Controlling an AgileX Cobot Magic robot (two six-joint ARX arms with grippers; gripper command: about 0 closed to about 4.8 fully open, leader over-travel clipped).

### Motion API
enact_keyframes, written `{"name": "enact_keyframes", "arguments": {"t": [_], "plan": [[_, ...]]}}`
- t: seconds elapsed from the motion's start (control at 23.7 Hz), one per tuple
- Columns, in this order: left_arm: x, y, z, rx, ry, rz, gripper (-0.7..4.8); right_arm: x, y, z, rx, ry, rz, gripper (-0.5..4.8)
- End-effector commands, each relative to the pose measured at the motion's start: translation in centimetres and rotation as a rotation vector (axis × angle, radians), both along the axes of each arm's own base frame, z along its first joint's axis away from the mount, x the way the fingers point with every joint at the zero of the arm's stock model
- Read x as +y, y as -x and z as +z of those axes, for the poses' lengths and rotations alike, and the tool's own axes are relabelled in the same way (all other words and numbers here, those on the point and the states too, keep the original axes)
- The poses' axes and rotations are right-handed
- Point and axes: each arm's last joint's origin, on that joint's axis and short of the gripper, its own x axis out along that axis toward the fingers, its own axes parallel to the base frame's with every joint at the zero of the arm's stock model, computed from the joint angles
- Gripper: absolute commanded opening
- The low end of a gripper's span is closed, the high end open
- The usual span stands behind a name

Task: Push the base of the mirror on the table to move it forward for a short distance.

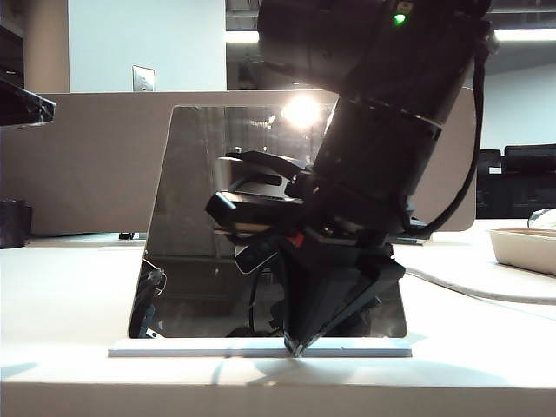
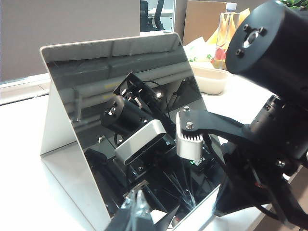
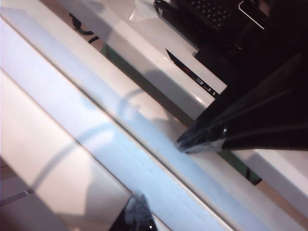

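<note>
The mirror (image 1: 200,217), a dark glossy trapezoid panel, stands on its thin white base (image 1: 174,349) near the table's (image 1: 69,287) front edge. My right gripper (image 1: 296,347) comes down in front of the glass, shut, its tip touching the front edge of the base. The right wrist view shows that tip (image 3: 139,208) against the pale base (image 3: 120,139). In the left wrist view my left gripper (image 2: 137,204) is shut and empty, held up off to the left of the mirror (image 2: 96,82), with the base (image 2: 204,211) and the right arm (image 2: 269,120) beyond it.
A beige divider panel (image 1: 87,156) stands behind the mirror. A cream tray (image 1: 526,248) and a white cable (image 1: 469,291) lie on the table to the right. A dark object (image 1: 13,221) sits at the far left.
</note>
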Motion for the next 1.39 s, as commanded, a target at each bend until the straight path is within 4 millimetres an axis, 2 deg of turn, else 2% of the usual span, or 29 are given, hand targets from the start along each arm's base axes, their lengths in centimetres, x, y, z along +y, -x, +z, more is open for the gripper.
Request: {"name": "enact_keyframes", "arguments": {"t": [0.04,0.55,1.1,1.39], "plan": [[0.0,0.0,0.1,-0.011,0.004,0.0,-0.01,-0.1,-0.5,-0.2,-0.016,0.004,-0.018,-0.06],[0.0,0.0,0.1,-0.012,0.004,-0.001,-0.01,-0.5,-2.7,-1.7,-0.009,-0.004,-0.079,-0.06],[0.0,0.0,0.1,-0.012,0.004,-0.001,-0.01,-2.1,-5.5,-1.3,-0.06,-0.079,-0.147,-0.06],[0.0,0.0,0.1,-0.012,0.004,-0.001,-0.01,-2.3,-6.9,-1.5,-0.047,-0.106,-0.161,-0.06]]}}
